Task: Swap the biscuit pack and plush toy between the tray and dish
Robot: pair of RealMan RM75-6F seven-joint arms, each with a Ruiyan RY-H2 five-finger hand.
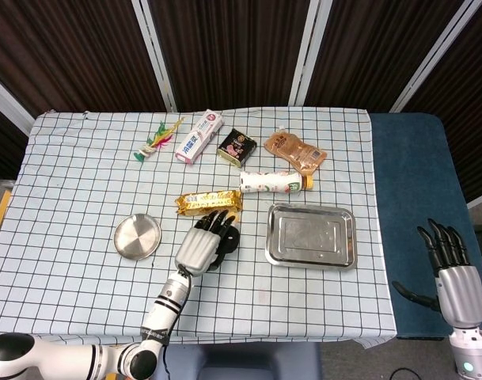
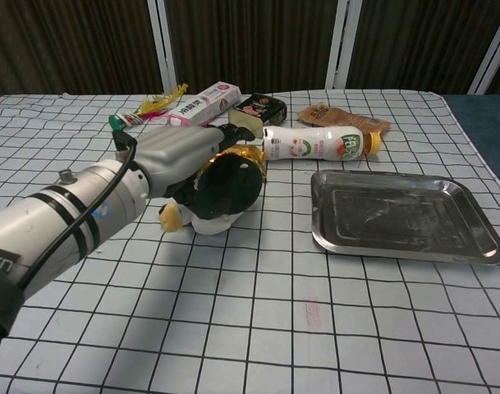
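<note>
The black, white and yellow plush toy lies on the checked cloth between the round metal dish and the steel tray. Both dish and tray hold nothing. My left hand hovers over the toy's left side with its fingers stretched out across the top and not closed around it. The gold biscuit pack lies on the cloth just behind the toy. My right hand stays off the table at the lower right, fingers spread, holding nothing. In the chest view my arm hides the dish.
Along the back of the table lie a feathered shuttlecock, a toothpaste box, a small black box, a brown pouch and a drink bottle on its side. A blue surface borders the table's right edge.
</note>
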